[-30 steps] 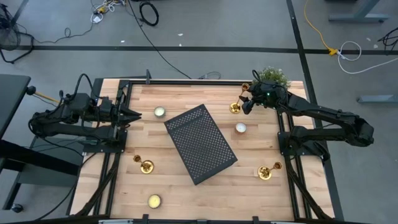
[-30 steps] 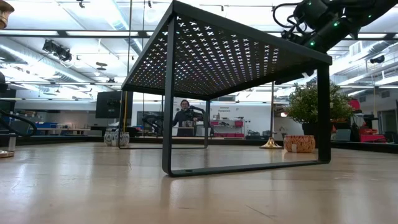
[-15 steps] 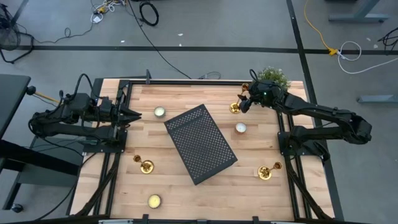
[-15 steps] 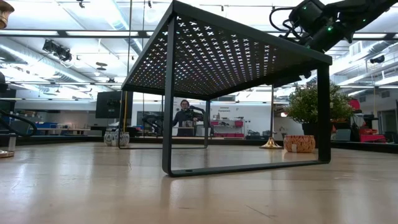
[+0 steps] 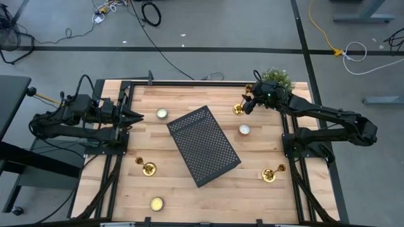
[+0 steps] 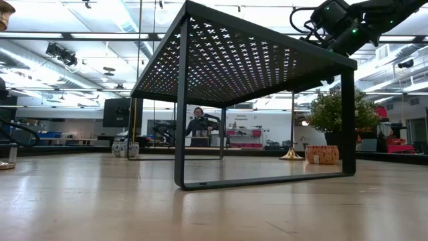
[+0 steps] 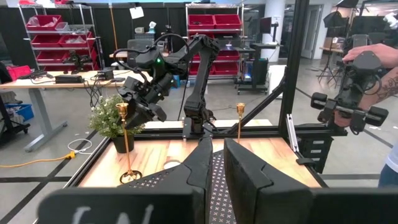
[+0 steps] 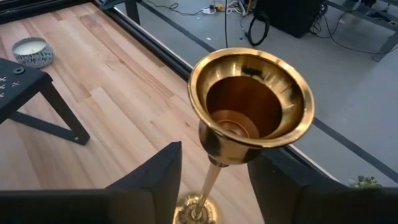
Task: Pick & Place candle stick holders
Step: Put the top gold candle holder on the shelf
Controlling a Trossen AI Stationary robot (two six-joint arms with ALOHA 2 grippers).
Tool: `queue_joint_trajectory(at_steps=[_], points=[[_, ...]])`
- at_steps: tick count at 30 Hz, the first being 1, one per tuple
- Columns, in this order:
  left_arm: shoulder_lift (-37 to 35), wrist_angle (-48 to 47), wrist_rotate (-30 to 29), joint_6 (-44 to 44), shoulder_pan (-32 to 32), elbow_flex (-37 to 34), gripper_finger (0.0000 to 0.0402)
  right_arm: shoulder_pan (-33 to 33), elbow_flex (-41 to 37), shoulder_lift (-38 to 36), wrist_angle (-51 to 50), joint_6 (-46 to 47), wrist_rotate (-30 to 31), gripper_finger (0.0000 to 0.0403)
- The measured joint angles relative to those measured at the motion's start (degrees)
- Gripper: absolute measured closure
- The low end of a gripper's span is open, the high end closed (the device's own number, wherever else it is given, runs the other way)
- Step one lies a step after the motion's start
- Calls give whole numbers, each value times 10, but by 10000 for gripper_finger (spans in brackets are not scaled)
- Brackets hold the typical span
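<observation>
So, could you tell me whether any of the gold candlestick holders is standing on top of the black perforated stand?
No, the high view shows the black perforated stand with a bare top, and all three candle stick holders stand on the wooden table.

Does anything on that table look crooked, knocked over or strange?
Nothing has fallen or spilled. The black mesh stand sits skewed to the table's edges, the only askew thing. All three gold candle stick holders stand upright.

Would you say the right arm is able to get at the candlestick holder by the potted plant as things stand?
Probably yes: the right gripper already has the candlestick holder stem between its fingers, with nothing in the way.
</observation>
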Motion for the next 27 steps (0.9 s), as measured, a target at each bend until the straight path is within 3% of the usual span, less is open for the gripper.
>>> queue_joint_trajectory(at_steps=[27], points=[[0, 0, 0, 0, 0, 0, 356, 0, 0, 0, -1, -1, 0, 360]])
